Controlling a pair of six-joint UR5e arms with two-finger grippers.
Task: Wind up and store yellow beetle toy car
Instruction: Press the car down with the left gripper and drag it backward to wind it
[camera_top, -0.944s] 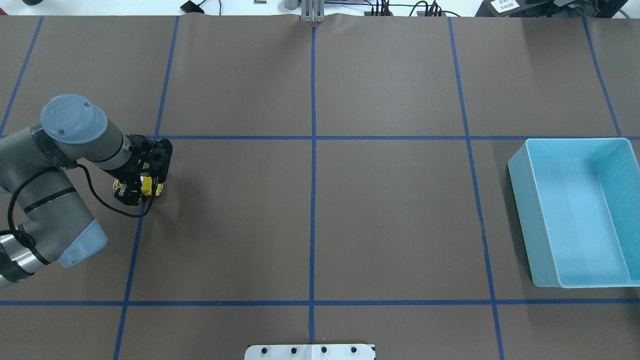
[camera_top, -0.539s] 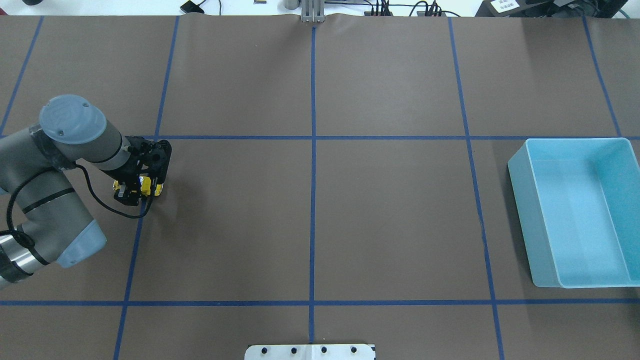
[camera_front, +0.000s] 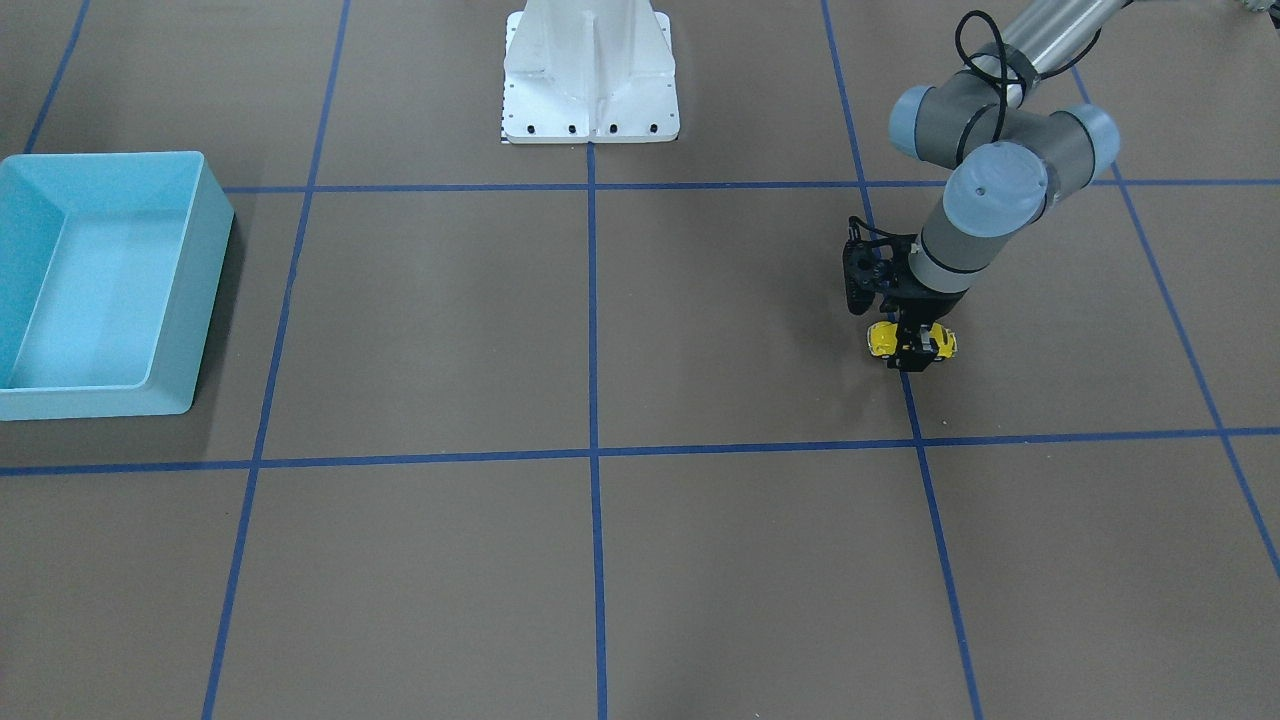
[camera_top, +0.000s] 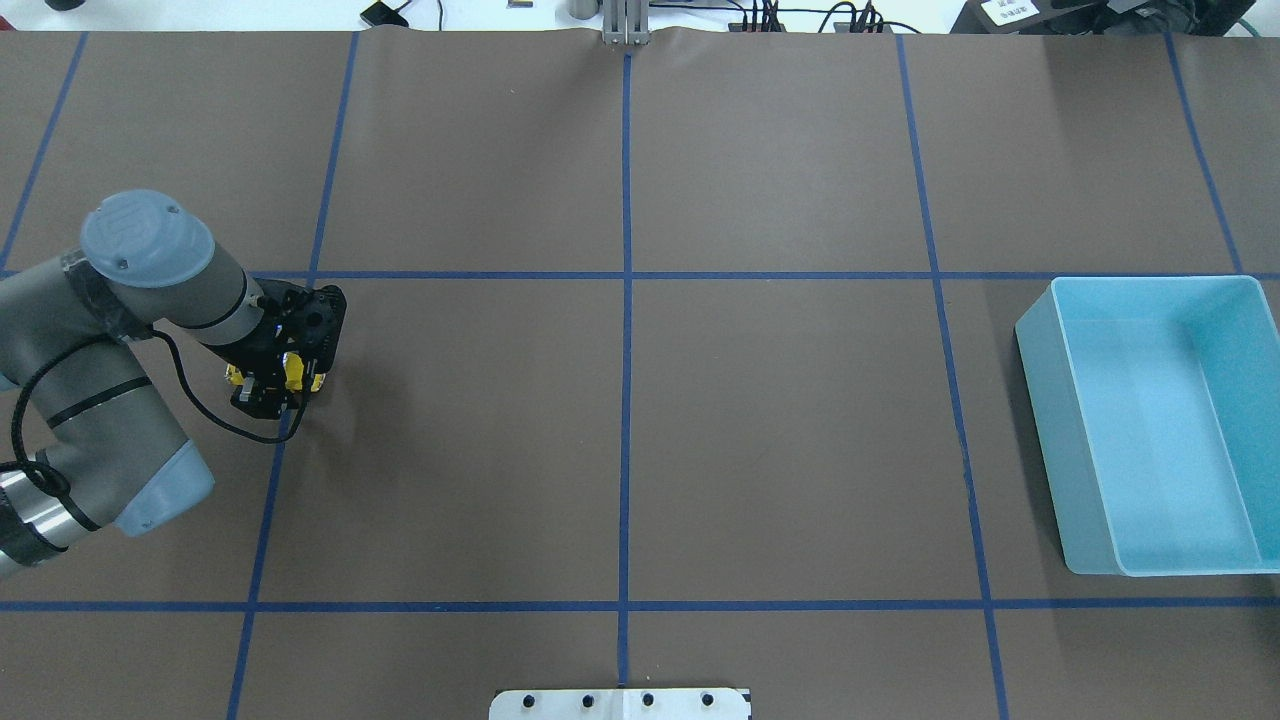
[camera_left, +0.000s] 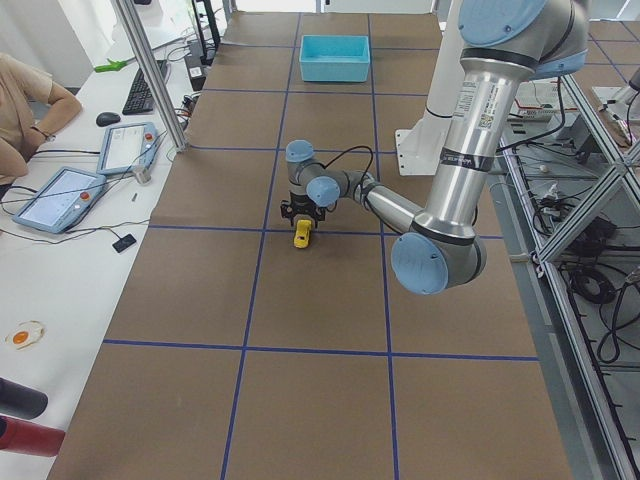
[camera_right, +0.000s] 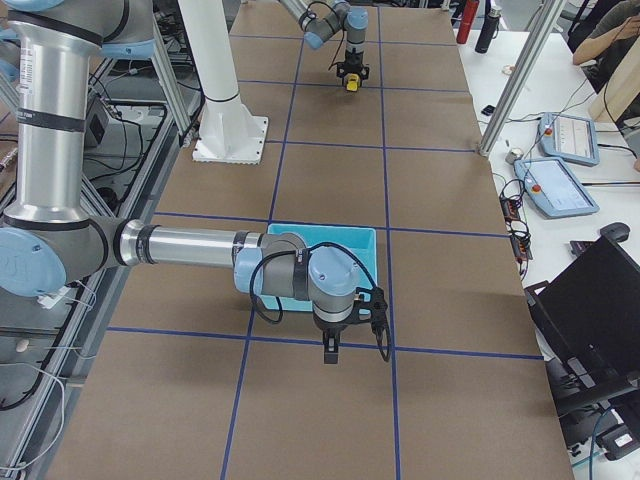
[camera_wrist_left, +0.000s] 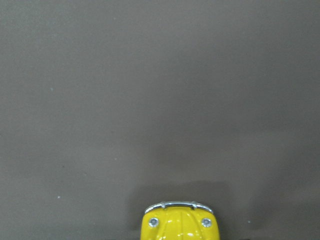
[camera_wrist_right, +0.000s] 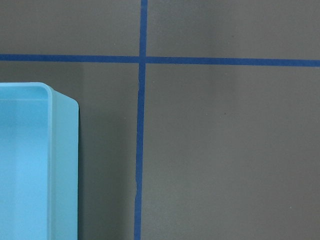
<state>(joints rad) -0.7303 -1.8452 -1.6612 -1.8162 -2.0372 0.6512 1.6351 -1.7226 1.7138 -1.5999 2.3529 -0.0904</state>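
Change: the left gripper (camera_front: 912, 348) has shifted very slightly toward the robot's edge of the table since the earlier overhead pictures; the car and the bin (camera_top: 1040, 420) have stayed put.
Surface: a table (camera_top: 780, 450) covered in brown paper, divided into large squares by blue tape (camera_top: 626, 400); the white robot base (camera_front: 590, 70) stands at its edge.
Room: a white desk (camera_left: 60, 290) runs along the side opposite the robot, carrying two tablets (camera_left: 55, 200) and a keyboard (camera_left: 145, 88); a seated person (camera_left: 25, 110) is partly in view there.
Left gripper: points straight down, its fingers still wide open around the car's middle.
Car: yellow, lying crosswise between the left gripper's fingers, its ends sticking out on either side. The left wrist view shows only its bumper end, low over the paper. Whether the wheels touch the table cannot be told.
Right gripper (camera_right: 330, 352): points down just beside one corner of the bin, well apart from the left gripper; how wide its fingers stand cannot be told.
Bin: light blue, across the table from the left gripper.
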